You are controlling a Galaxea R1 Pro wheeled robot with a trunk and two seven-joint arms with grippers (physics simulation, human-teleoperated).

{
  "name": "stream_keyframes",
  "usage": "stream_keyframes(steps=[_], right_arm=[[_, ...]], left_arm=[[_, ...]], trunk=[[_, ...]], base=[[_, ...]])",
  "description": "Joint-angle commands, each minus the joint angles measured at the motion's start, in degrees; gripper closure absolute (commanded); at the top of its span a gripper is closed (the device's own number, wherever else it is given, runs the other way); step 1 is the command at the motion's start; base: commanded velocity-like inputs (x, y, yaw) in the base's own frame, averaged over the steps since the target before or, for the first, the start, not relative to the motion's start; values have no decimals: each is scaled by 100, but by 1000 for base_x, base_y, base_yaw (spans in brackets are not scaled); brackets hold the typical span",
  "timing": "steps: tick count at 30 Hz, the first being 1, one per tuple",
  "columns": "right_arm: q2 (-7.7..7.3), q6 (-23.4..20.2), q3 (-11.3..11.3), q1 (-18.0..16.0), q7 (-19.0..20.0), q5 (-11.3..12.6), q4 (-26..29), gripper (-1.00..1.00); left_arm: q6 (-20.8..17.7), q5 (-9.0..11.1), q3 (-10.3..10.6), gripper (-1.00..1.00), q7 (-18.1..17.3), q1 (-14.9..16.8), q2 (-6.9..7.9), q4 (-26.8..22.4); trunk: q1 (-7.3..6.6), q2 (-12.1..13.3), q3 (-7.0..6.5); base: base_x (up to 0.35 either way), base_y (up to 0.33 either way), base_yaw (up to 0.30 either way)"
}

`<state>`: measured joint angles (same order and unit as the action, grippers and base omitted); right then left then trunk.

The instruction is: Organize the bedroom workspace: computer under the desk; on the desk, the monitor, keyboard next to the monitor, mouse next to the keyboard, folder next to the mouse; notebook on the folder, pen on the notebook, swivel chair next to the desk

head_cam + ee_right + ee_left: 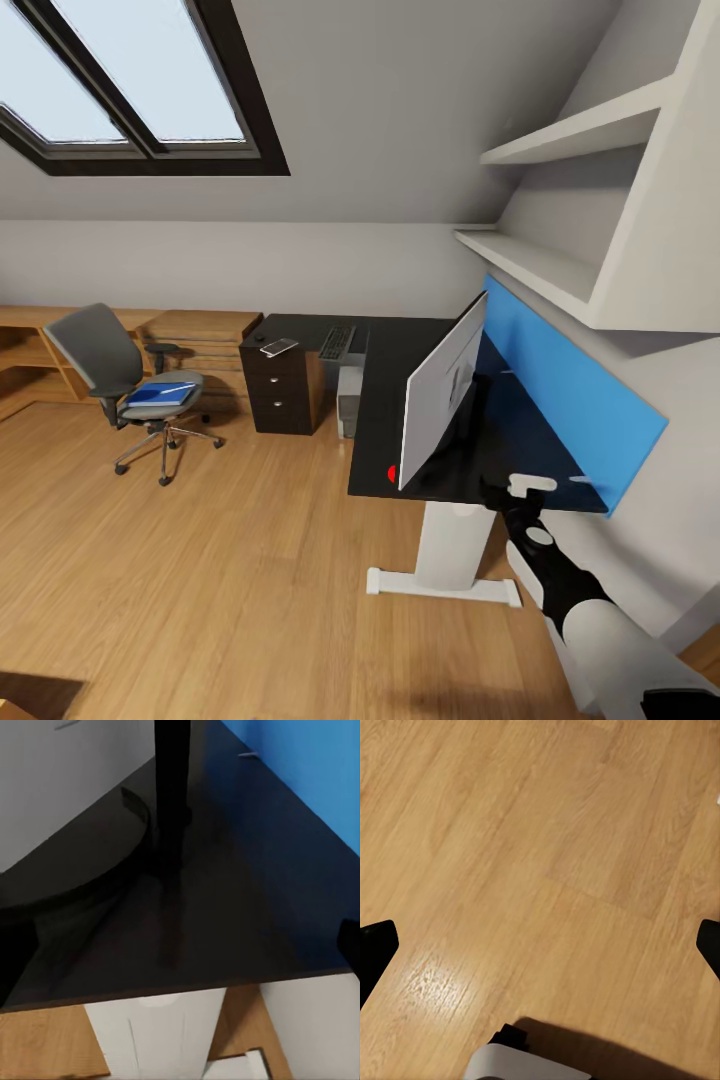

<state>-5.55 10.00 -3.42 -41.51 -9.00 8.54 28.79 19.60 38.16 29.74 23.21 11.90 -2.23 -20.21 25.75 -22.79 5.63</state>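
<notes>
While your right end effector (520, 492) hovers at table (400, 345) edge, fingers apart, monitor (443, 390) just beside; folder (160, 393) far off on swivel chair (100, 355).

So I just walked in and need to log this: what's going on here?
The robot stands at the near end of the desk, its right tool reaching behind the monitor and holding nothing. The folder lies on the swivel chair. The keyboard sits on the desk's far end, the computer beneath.
</notes>
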Motion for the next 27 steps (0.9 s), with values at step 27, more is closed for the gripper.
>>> stream_keyframes(steps=[27], right_arm=[[-16, 891, -28, -6, -14, -607, -585, -100]], left_arm=[[81, 1, 78, -100, 34, 8, -4, -18]], trunk=[[3, -12, 12]], base=[[156, 16, 0]])
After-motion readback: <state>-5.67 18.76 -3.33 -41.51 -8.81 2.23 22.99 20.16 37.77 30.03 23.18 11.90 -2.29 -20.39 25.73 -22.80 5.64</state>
